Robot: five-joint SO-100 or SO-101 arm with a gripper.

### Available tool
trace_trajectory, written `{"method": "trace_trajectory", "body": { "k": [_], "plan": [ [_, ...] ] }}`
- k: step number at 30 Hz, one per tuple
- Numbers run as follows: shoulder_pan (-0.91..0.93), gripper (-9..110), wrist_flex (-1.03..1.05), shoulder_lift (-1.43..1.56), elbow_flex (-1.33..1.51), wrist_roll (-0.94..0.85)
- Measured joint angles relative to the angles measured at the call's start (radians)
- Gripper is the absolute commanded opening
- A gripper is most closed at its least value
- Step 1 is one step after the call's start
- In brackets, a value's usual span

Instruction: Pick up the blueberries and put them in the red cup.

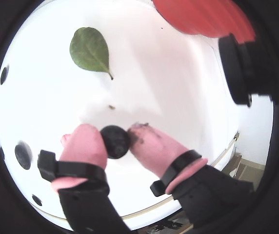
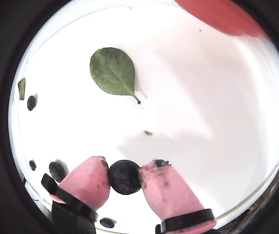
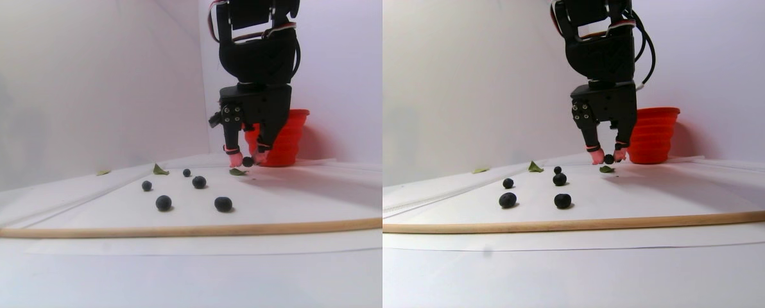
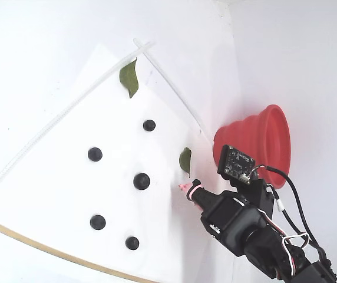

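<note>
While your tool [image 1: 122,139] points down at the white desk [image 1: 178,97], its two pink fingertips [image 1: 83,144] are pinching one blueberry [image 1: 115,141] between them; both wrist views show the dark ball squeezed from either side, and one of them [image 2: 125,177] shows dark smudges on the pink pads [image 2: 166,187]. You can see in the stereo pair view that the held berry [image 3: 248,162] hangs just above the desk, near a green leaf [image 3: 236,172]. Closer to that camera than your tool, beyond a thin wooden strip [image 3: 177,230] lying across the sheet, the loose blueberries [image 3: 163,203] are scattered well apart from one another, and the fixed view counts five of them [image 4: 141,181] on the white sheet. A large green leaf [image 1: 90,49] lies ahead of the fingertips in the wrist views, with a tiny scrap [image 2: 148,132] between it and the berry. Farthest off, your red cup [image 3: 280,138] stands upright behind the tool near the back wall, and its side [image 1: 203,17] shows at the top edge of both wrist views. A second leaf [image 4: 129,78] lies at the far end of the sheet in the fixed view.
</note>
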Motion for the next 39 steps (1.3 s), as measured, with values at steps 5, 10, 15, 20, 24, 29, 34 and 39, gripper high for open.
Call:
{"method": "trace_trajectory", "body": {
  "k": [5,10,15,20,24,29,34,39],
  "plan": [
    [0.000,11,0.031,0.040,0.000,-0.006],
    [0.006,11,0.041,0.066,-0.012,-0.015],
    [0.023,11,0.074,0.066,-0.058,-0.015],
    [0.029,11,0.098,0.066,-0.094,-0.026],
    [0.029,11,0.120,0.066,-0.118,-0.034],
    [0.044,11,0.138,0.066,-0.140,-0.034],
    [0.048,11,0.152,0.066,-0.155,-0.034],
    [0.048,11,0.178,0.124,-0.163,-0.034]
  ]
}}
